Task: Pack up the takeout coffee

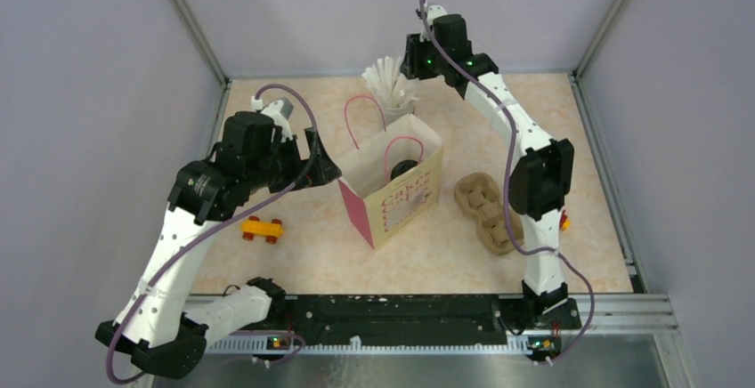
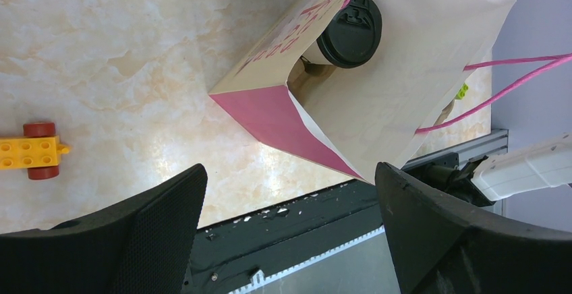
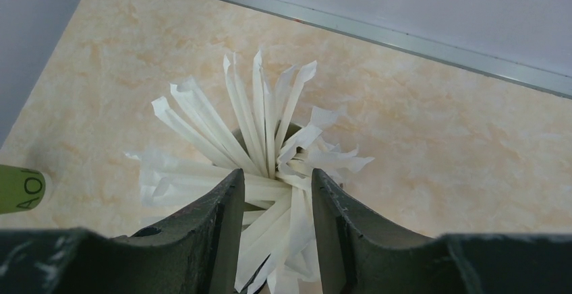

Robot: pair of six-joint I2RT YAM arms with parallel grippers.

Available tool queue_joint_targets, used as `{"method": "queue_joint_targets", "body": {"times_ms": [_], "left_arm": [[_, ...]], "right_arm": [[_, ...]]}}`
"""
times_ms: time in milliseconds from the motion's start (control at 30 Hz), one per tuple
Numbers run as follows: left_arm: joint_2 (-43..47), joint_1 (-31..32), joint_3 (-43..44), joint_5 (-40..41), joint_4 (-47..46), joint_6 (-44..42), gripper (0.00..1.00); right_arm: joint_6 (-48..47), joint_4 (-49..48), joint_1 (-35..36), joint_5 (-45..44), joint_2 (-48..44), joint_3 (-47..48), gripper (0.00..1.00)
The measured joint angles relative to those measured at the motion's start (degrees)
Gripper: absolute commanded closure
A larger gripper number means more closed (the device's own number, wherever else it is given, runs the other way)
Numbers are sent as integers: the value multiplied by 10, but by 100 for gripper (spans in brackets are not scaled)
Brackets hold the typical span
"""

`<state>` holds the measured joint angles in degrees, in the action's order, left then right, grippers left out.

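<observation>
Coffee already bagged

The takeout coffee stands inside the paper bag (black lid up). The left claw is spread wide beside the bag. The right claw straddles the wrapped straws; whether it pinches them I cannot tell.

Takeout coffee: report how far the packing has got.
Done: the takeout coffee stands inside the paper bag. In hand: the right gripper straddles the wrapped straws; whether it grips any is unclear. The left gripper is open and empty beside the bag. Left: probably a straw into the bag.
</observation>
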<state>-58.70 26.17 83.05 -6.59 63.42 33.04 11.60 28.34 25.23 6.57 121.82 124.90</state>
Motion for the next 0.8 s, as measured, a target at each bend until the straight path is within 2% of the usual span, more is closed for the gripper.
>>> {"method": "queue_joint_targets", "body": {"times_ms": [367,800], "left_arm": [[-1,0,0,0,0,-1,1],[-1,0,0,0,1,-2,1]], "right_arm": [[-10,-27,0,16,7,0,65],[-9,-43,0,23,55,13,66]]}}
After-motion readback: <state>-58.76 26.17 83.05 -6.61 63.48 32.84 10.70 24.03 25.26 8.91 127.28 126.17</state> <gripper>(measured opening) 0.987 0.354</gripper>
